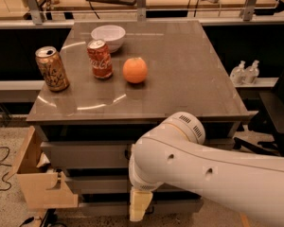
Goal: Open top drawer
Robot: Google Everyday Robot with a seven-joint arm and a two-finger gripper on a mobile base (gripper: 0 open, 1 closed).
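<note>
Evidently, in the camera view, the only view given, the task was judged to be at its very beginning. The top drawer (85, 155) was seen just beneath the counter (180, 79), its grey front panel lying level with the shallower drawers (97, 184) under it, so it was taken to be fully shut. Its handle was hidden behind the white arm (217, 174), which was stretched across the front of the cabinet from the lower right. The gripper (139, 204) was seen as a pale, cream-coloured piece hanging below the wrist, in front of the lower drawers and lower than the top drawer's panel. It was open, and no hold on the handle was shown. The reach to the handle, the grasp and the whole pull were therefore judged to be left to do. The drawer's front was turned toward the camera, and its long axis was laid left to right, parallel with the counter's front edge; it was expected to slide out toward the camera. On the counter a white bowl (108, 36), a red can (100, 59), a gold can (52, 68) and an orange (135, 70) were set, none of them touched.
</note>
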